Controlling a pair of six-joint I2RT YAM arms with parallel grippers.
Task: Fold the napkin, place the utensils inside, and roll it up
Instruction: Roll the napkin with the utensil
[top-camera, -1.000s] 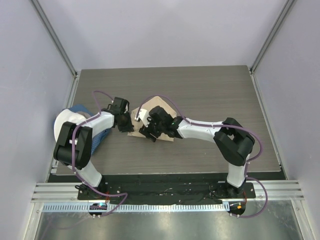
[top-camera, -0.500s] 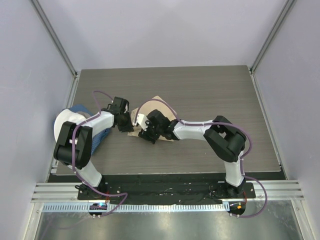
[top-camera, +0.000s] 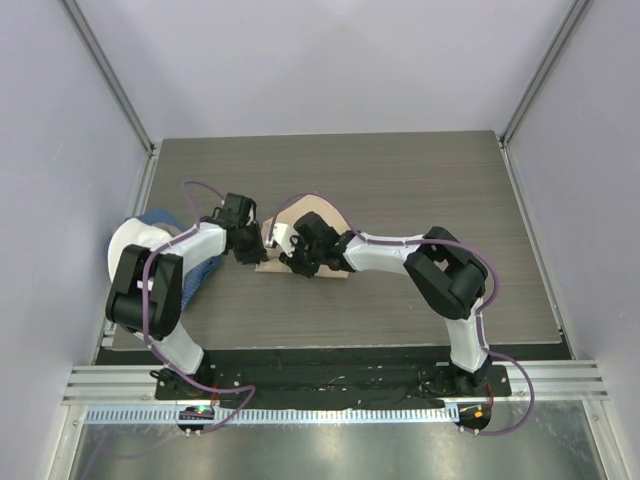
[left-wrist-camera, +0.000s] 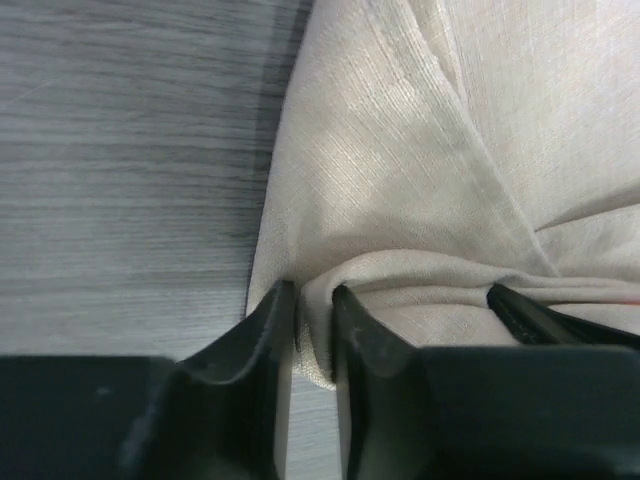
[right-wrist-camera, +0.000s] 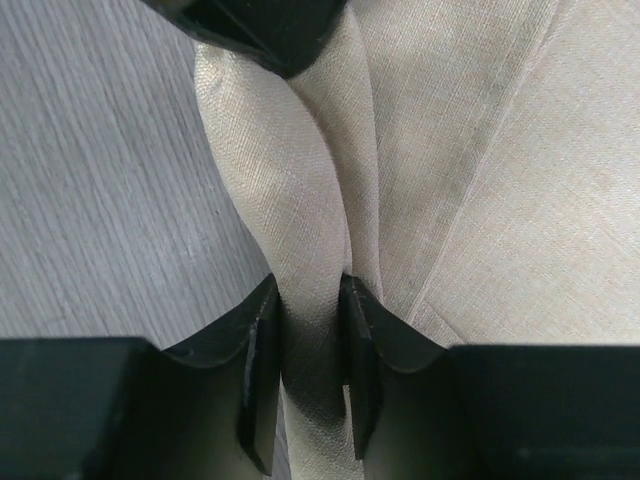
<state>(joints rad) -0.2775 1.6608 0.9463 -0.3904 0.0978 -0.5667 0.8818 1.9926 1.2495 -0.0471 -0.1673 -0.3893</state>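
The beige napkin (top-camera: 318, 210) lies mid-table, its near-left edge gathered into a roll. My left gripper (top-camera: 258, 250) is shut on the left end of that roll; in the left wrist view (left-wrist-camera: 310, 320) cloth is pinched between the fingers. My right gripper (top-camera: 297, 262) is shut on the roll just to the right; in the right wrist view (right-wrist-camera: 310, 330) the rolled napkin (right-wrist-camera: 300, 200) runs between the pads. The left gripper's finger (right-wrist-camera: 260, 30) shows at the top of that view. The orange utensils are hidden.
A blue cloth (top-camera: 160, 218) and a white round object (top-camera: 128, 248) sit at the table's left edge, beside the left arm. Dark wood tabletop (top-camera: 420, 180) surrounds the napkin. Grey walls stand on three sides.
The right arm's elbow has swung left and its gripper has shifted slightly away from the bases with the roll. Less flat napkin shows now. The left gripper has barely moved.
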